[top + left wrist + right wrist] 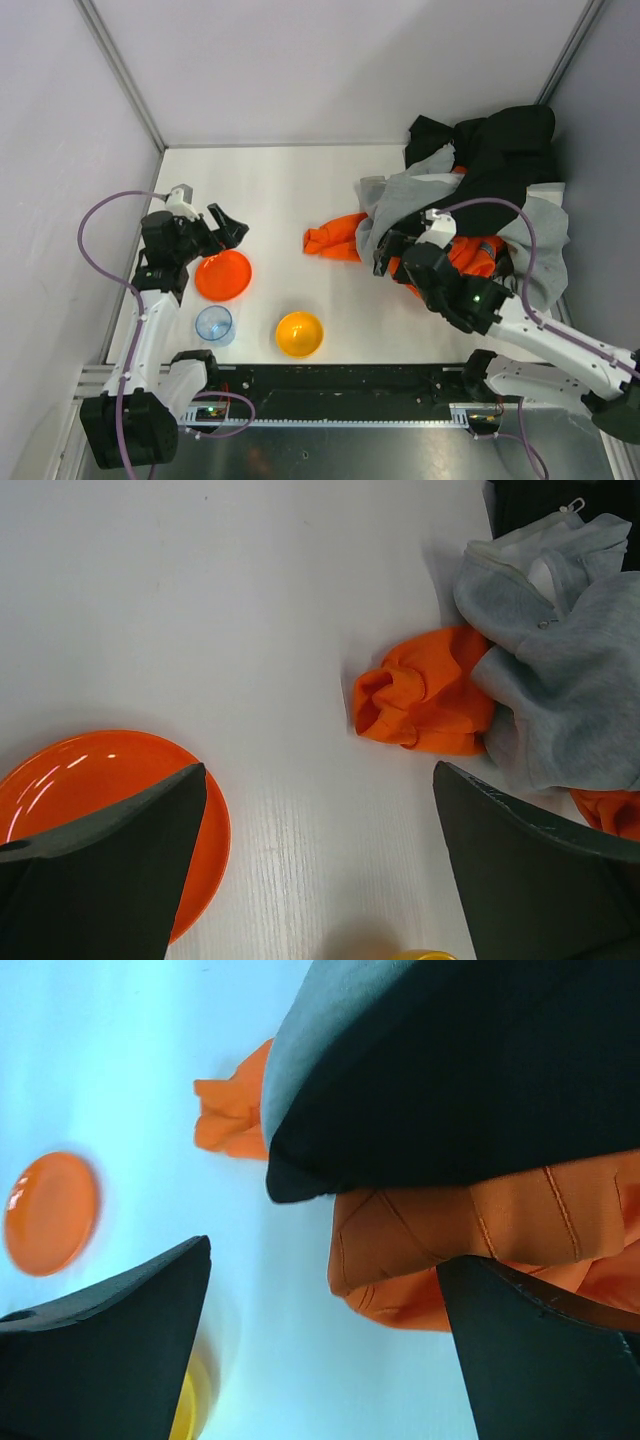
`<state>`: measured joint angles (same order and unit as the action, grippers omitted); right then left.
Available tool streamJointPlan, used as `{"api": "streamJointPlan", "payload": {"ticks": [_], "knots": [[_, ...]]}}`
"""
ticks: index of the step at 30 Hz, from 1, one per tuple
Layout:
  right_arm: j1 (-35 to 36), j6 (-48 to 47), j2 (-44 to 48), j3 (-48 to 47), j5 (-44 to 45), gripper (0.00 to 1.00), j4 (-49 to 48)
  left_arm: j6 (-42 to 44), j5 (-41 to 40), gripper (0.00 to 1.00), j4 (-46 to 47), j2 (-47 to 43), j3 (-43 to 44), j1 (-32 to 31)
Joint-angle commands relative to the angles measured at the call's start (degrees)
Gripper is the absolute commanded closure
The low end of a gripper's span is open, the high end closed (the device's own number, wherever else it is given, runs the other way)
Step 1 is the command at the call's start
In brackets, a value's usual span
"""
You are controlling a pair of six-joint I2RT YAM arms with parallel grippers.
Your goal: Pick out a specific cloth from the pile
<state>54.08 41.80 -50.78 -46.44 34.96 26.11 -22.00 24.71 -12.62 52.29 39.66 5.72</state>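
The right hand [384, 255] sat spread and empty at the heap of black, grey and orange garments [430, 195]. The small plain black cloth [430, 133] seemingly lay at its far corner. Closing there risked snagging grey or orange layers. The left hand [228, 228] hung open, idle.

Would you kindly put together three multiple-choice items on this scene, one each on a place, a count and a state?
1. Where does the pile lie?
A) near left corner
B) far right of the table
C) inside a bowl

2. How many dishes stand on the table?
A) three
B) one
C) five

3. How does the left gripper stand?
A) shut on a bowl
B) shut on grey cloth
C) open, holding nothing

Answers:
1 B, the top view shows it heaped at the far right.
2 A, there are an orange plate, a clear blue bowl and a yellow bowl.
3 C, its wrist view shows it spread wide over bare table.
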Motion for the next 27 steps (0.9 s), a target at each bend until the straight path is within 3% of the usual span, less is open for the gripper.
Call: {"api": "streamJointPlan", "payload": {"ticks": [1,9,27], "knots": [[-0.9,-3.1,-4.9,-5.5,6.7,0.01,3.7,0.1,1.8,0.0,0.3,-0.1,1.2,0.6],[-7.9,-3.3,-8.7,-6.4,-3.1,0.01,3.2,-0.1,3.4,0.0,0.4,1.0,1.4,0.6],[-8.2,-6.0,-16.3,-6.4,-12.1,0.01,-7.3,0.1,4.5,0.0,0.4,2.9,1.6,0.6]]}}
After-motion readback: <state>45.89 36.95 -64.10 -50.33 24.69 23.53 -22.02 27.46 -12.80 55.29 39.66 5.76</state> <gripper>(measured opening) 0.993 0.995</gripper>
